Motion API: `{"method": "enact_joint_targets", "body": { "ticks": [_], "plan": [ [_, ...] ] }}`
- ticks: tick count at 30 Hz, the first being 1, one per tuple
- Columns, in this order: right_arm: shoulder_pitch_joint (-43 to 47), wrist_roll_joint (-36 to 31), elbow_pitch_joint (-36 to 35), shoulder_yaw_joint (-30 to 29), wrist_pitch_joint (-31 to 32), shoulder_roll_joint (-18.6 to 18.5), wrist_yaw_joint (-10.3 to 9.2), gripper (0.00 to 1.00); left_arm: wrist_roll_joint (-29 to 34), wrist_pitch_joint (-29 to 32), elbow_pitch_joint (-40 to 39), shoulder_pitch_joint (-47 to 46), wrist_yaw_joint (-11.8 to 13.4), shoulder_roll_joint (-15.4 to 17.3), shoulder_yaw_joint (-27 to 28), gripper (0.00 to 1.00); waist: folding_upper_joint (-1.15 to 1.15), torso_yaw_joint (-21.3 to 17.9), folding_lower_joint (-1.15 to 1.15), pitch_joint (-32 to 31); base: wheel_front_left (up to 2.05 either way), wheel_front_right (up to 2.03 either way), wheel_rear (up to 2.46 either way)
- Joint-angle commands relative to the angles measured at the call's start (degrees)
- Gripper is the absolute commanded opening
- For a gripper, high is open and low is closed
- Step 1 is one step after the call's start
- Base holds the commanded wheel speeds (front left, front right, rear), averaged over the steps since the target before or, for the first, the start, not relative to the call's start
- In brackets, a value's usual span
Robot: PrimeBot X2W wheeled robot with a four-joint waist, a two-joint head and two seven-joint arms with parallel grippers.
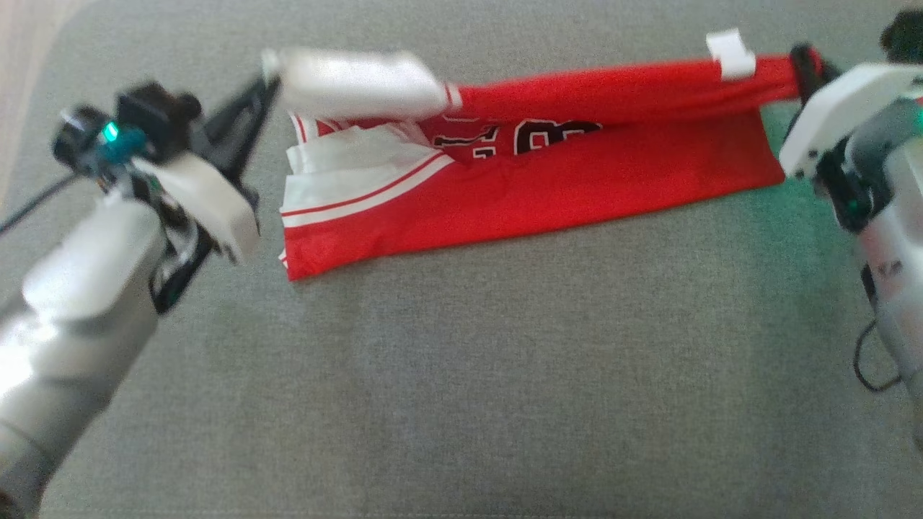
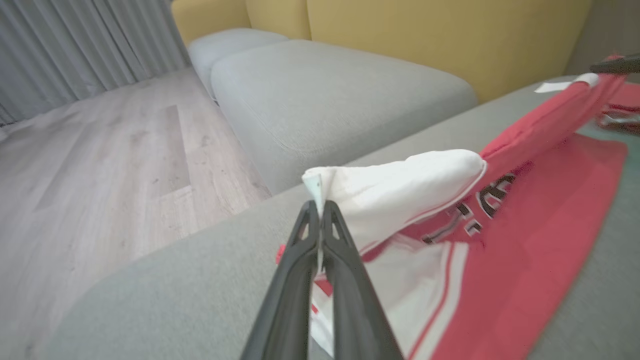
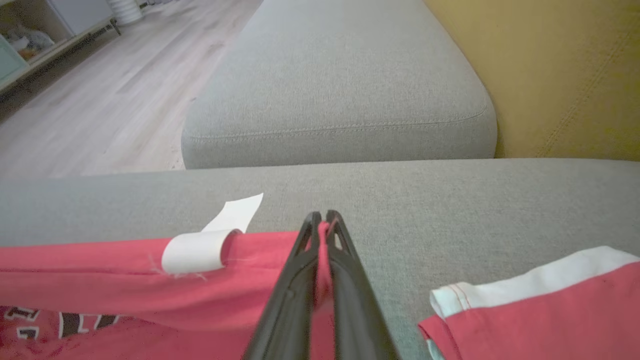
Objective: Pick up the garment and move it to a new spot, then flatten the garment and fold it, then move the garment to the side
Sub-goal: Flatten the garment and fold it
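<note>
1. The garment (image 1: pixel 562 173) is recorded as a red jersey with white trim and dark lettering. It is spread over the grey seat cushion (image 1: pixel 461 360), toward the far side in the head view.
2. Its far edge is held up off the cushion and drawn into a taut line between the two grippers. The near part lies flat on the fabric.
3. The left gripper (image 2: pixel 318 210) is clamped on the white end of that raised edge, with a sliver of white cloth pinched between the fingertips.
4. The right gripper (image 3: pixel 322 220) is clamped on the red end of the same edge, with red cloth squeezed between its fingers.
5. A white label (image 1: pixel 730 52) is looped over the raised edge, just beside the right gripper.
6. The white-striped end of the jersey is bunched below the left gripper.
7. In the right wrist view, red cloth with a white hem (image 3: pixel 540 310) is noted on the cushion, apart from the held edge — whether it belongs to the same jersey cannot be told.
8. Surroundings noted — a second grey cushion (image 2: pixel 325 100), a yellow backrest (image 2: pixel 425 40), a wooden floor (image 2: pixel 100 150) and a grey curtain (image 2: pixel 75 45).
</note>
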Motion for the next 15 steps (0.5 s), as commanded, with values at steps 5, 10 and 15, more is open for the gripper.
{"method": "enact_joint_targets", "body": {
  "ticks": [5, 10, 15],
  "plan": [
    [4.3, 4.2, -4.0, 5.0, 4.9, -3.9, 0.37, 0.0, -1.8, 3.4, -6.6, 3.1, 0.1, 5.7, -1.3, 0.0, 0.0, 0.8, 0.01, -1.9, 0.0, 0.0, 0.0],
    [7.1, 6.0, -6.0, 10.1, 9.9, -6.6, 0.37, 0.0, -2.7, 7.2, -9.9, 6.8, 0.1, 7.5, -3.7, 0.0, 0.0, 0.6, 0.01, -2.6, 0.0, 0.0, 0.0],
    [8.9, 8.5, -8.2, 13.8, 13.7, -8.6, 0.37, 0.0, -2.3, 10.0, -12.0, 8.4, 0.8, 8.5, -5.6, 0.0, 0.0, 0.2, 0.01, -2.9, 0.0, 0.0, 0.0]
  ]
}}
